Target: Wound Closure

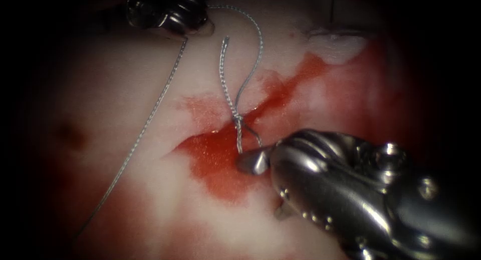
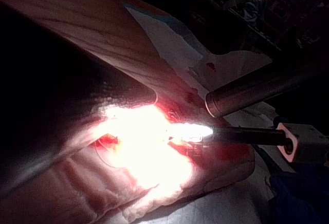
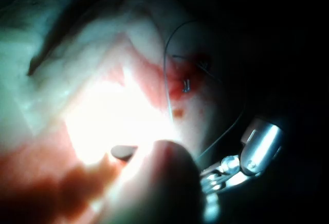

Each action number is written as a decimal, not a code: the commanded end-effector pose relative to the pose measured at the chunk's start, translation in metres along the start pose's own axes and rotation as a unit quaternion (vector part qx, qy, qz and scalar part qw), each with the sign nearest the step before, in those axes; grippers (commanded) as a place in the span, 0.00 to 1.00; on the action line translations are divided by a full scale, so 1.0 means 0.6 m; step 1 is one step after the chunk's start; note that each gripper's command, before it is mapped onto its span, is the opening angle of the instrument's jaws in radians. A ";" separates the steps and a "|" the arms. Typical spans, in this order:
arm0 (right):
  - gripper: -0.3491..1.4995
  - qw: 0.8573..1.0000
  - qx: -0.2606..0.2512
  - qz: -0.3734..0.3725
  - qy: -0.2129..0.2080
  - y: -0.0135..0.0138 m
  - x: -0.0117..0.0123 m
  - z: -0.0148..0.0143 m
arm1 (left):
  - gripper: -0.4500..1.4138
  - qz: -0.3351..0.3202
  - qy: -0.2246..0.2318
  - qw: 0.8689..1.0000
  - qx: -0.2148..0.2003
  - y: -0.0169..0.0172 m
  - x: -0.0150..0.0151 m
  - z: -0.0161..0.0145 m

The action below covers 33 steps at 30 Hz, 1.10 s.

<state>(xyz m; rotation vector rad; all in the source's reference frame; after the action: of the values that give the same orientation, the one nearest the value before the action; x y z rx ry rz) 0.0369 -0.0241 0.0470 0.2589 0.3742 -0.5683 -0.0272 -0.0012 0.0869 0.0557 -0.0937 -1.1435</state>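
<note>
Reaching in from four o'clock in the endoscope view, the right tool [image 1: 268, 187] is the nearest thing, big and shiny. Its two jaws stand apart and hold nothing. The upper tip rests just beside the short strands that drop from a knot [image 1: 238, 119], probably to be close to the stitch.

The knot sits at the centre, right over the cut [image 1: 270, 97], which runs from seven o'clock up toward one o'clock. Red fluid [image 1: 215, 165] pools along it, thickest just below the knot at six o'clock.

From the knot the thread [image 1: 258, 44] goes up in two parts. One is a short loose end pointing to twelve o'clock. The other curves over to the left tool [image 1: 198, 25] at eleven o'clock, whose jaws look closed on the thread, likely keeping it lifted off the wound. A second long strand falls from that tool to eight o'clock, on the left side of the cut. I cannot tell where the needle is.

The tissue [image 1: 125, 89] is pale, wet and soft-looking. In the left wrist view it lies as a thick slab on a white and blue cloth [image 2: 169, 34], with a dark room behind.
</note>
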 end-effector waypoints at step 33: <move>0.30 0.847 -0.036 0.519 0.108 0.0053 0.0060 -0.0088 | 0.68 0.025 -0.011 0.999 0.021 0.0027 0.0030 -0.0023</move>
<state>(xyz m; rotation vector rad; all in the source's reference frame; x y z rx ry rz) 0.0393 -0.0227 0.0418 0.4131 0.4048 0.5526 -0.0243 -0.0032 0.0860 0.0806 -0.1322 -1.0909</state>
